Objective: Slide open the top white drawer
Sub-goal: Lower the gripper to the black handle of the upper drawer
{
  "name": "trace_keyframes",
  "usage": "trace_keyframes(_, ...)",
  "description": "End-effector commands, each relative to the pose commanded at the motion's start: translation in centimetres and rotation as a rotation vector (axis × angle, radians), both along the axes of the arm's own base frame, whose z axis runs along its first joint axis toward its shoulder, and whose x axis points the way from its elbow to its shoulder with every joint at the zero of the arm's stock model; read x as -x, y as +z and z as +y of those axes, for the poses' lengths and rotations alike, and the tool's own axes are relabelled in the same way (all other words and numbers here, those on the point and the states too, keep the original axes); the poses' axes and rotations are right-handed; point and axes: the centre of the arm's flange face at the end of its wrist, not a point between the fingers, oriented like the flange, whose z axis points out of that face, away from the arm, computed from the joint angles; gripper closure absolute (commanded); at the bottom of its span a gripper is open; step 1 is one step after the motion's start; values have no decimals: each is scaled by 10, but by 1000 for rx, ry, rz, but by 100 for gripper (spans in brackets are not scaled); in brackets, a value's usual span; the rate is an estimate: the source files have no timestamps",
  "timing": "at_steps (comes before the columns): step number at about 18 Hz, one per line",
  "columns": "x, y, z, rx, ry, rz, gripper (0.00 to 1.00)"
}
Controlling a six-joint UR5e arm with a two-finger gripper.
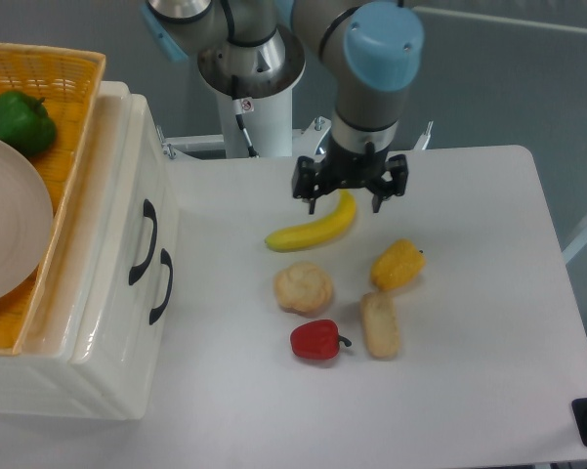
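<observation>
Cream-white plastic: the top drawer [127, 186] sits at the left of the frame, uppermost in the cabinet [98, 371], and looks fully pushed in.
Handle: a curved black handle [143, 242] on the drawer's front, with nothing touching it.
Lower drawer: its own black handle [161, 286] lies just below and right of the upper one, close enough to be taken for it.
On top of the cabinet: an orange basket [63, 88] in the upper left holds a green pepper [18, 122] and a pale plate [10, 234].
Gripper: the gripper [350, 198] hangs at upper centre, over the stem end of the banana [313, 228], well apart from the drawer.
Fingers: spread apart and grasping nothing.
Table: the white table [469, 391] also carries a round bun [303, 287], a yellow pepper [398, 265], a long bread roll [379, 324] and a red pepper [317, 340], all right of the cabinet.
Step in hand: by my reading, the approach; the pull is not yet begun.
Next move: the gripper would need to go left past the food, come level with the upper handle rather than the lower, close on it, then draw it rightward away from the cabinet.
</observation>
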Motion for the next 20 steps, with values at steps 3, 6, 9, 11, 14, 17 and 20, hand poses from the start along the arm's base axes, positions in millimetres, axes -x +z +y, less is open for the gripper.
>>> trace_keyframes(3, -18, 0, 20, -8, -27, -4, 0)
trace_keyframes(6, -31, -5, 50, -13, -78, -12, 0)
trace_keyframes(9, -35, -6, 58, -29, -93, -19, 0)
trace_keyframes(11, -44, -9, 67, -33, -117, -24, 0)
trace_keyframes(14, -47, -9, 74, -54, -133, -3, 0)
trace_keyframes(17, -47, -10, 79, -80, -139, 1, 0)
trace_keyframes(20, -55, -13, 81, -96, -132, -46, 0)
